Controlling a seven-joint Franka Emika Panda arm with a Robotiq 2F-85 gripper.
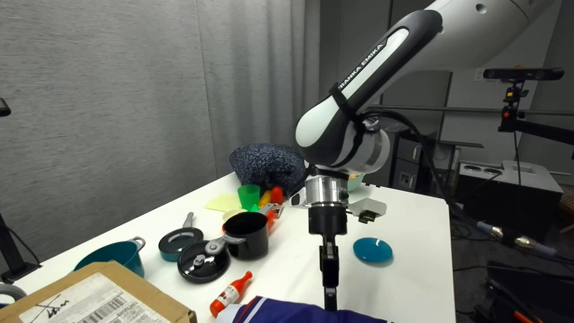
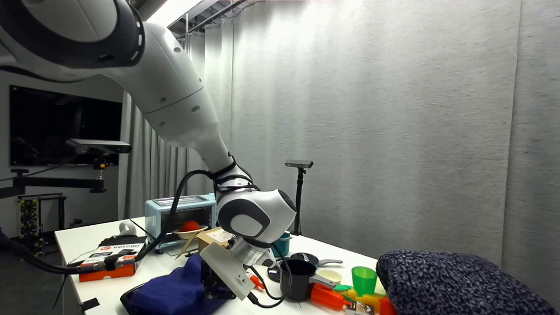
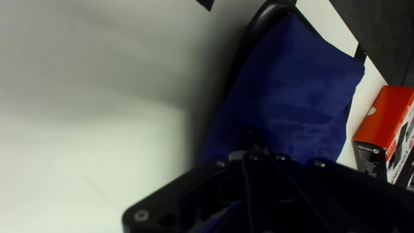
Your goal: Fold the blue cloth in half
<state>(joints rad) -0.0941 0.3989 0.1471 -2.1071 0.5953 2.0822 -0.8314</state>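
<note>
The blue cloth [image 1: 291,312] lies at the bottom of an exterior view, with a white striped band at its left end. It also shows bunched into a raised heap [image 2: 170,288]. In the wrist view the cloth [image 3: 300,84] lies over a black-rimmed tray [image 3: 241,64]. My gripper [image 1: 330,305] points down with its tips at the cloth's top. In the wrist view the gripper's fingers [image 3: 254,153] are together and press into the cloth. The pinched part is dark and mostly hidden.
A red bottle [image 1: 231,294] and a cardboard box [image 1: 116,287] stand near the cloth. A black pot [image 1: 253,237], a lid [image 1: 204,264] and a cyan dish [image 1: 373,250] are farther off. A red Velcro box [image 3: 385,113] lies beside the tray. A navy speckled heap [image 2: 459,284] is at the table end.
</note>
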